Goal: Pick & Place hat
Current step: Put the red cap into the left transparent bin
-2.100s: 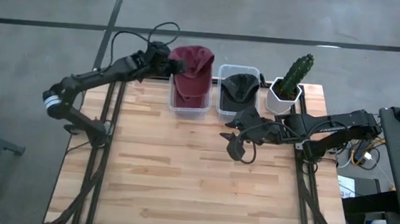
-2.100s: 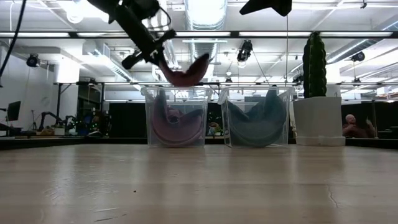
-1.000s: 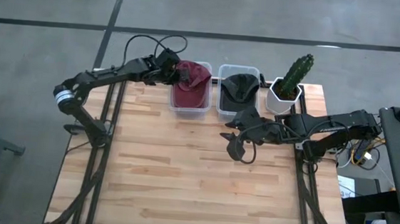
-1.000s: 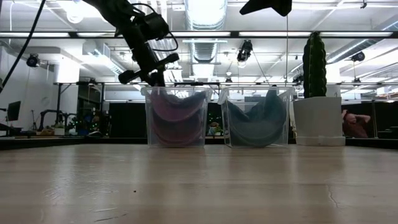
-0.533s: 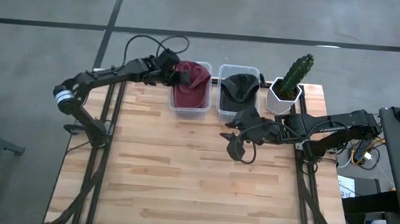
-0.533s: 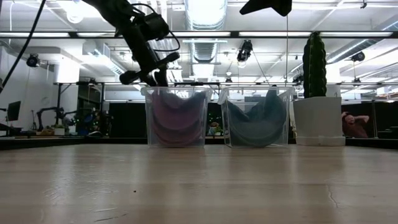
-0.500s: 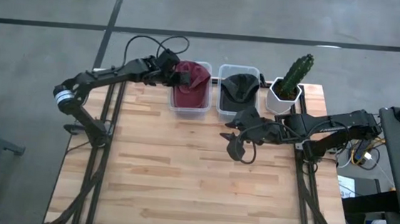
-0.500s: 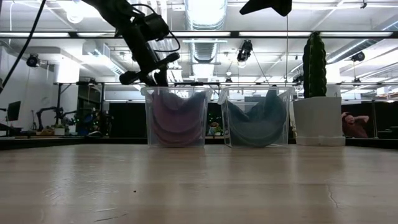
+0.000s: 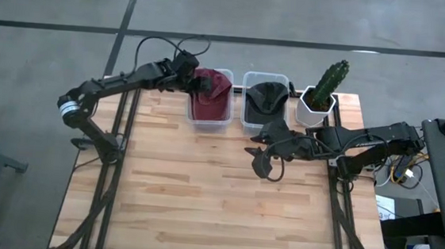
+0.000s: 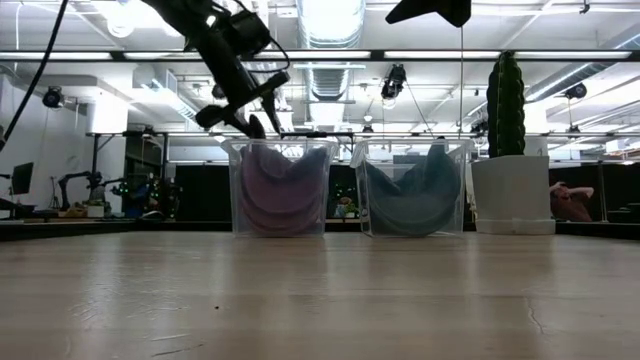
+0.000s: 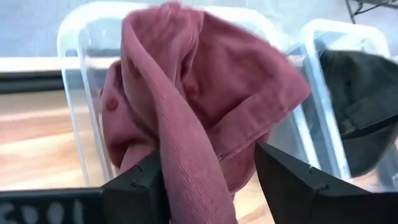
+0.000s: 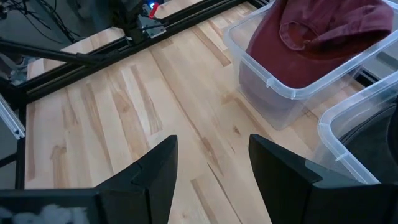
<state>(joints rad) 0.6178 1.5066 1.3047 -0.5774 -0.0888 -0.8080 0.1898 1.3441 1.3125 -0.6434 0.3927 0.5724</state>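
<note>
The dark red hat (image 9: 211,92) lies crumpled in the left clear bin (image 9: 206,124) at the table's far edge. Its crown bulges above the bin's rim (image 11: 74,50). My left gripper (image 9: 192,76) hovers open just above the bin's left rim. In the left wrist view one long fold of the hat (image 11: 180,155) runs up between the fingers of the left gripper (image 11: 211,180). My right gripper (image 9: 261,161) hangs open over bare wood right of the table's middle; nothing is between the right gripper's (image 12: 211,168) fingers. My left gripper stands open around a fold of the hat (image 11: 177,168) that runs close along the inner side of one finger (image 11: 146,180). I cannot tell whether that finger touches the cloth. The hat rests in the bin.
A second clear bin (image 9: 265,104) holding a dark hat stands right of the first. A cactus in a white pot (image 9: 320,96) stands at the far right corner. Bare wood stretches across the table's near half. A person (image 10: 572,200) sits far behind the table.
My left gripper has opened and let go of the red hat, after coming down to just above the bin's left rim. The hat has settled into the bin.
</note>
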